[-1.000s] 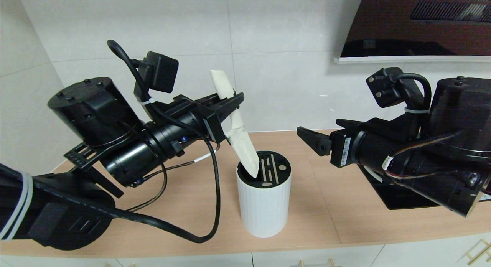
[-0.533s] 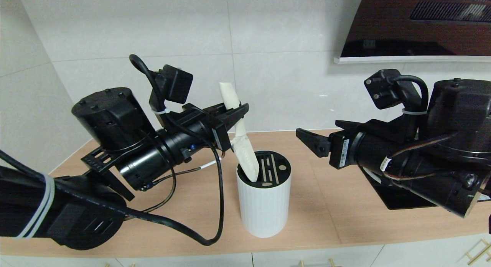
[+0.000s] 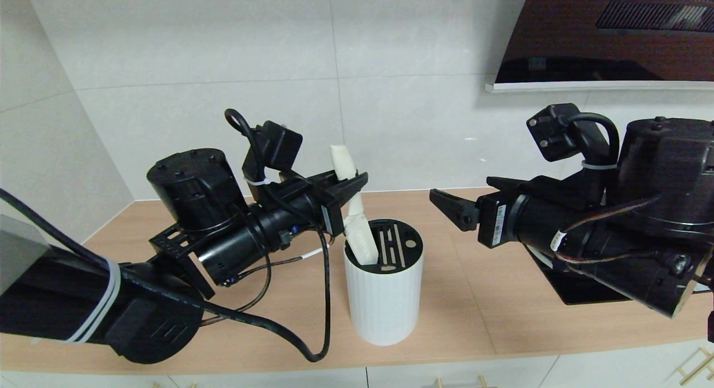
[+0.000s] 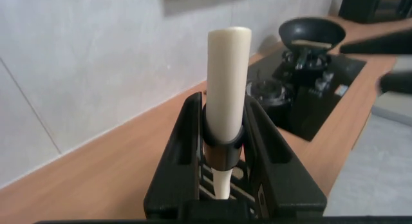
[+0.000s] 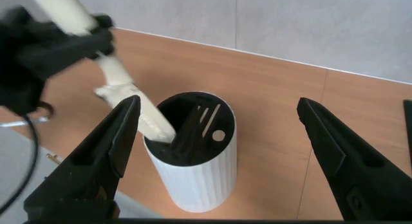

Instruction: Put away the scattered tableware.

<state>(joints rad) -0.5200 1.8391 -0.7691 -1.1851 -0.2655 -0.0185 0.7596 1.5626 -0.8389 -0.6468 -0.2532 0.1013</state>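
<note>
My left claw (image 3: 351,186) is clamped on the handle of the knife (image 3: 361,240), its blade tip in the knife block (image 3: 385,304) on the surface, right claw (image 3: 454,201) apart nearby; I should lower it straight and slowly.

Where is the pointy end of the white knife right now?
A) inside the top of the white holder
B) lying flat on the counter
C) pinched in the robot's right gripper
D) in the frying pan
A: the left gripper holds the knife by its handle, and the blade tip dips into the dark opening in the top of the white holder.
</note>
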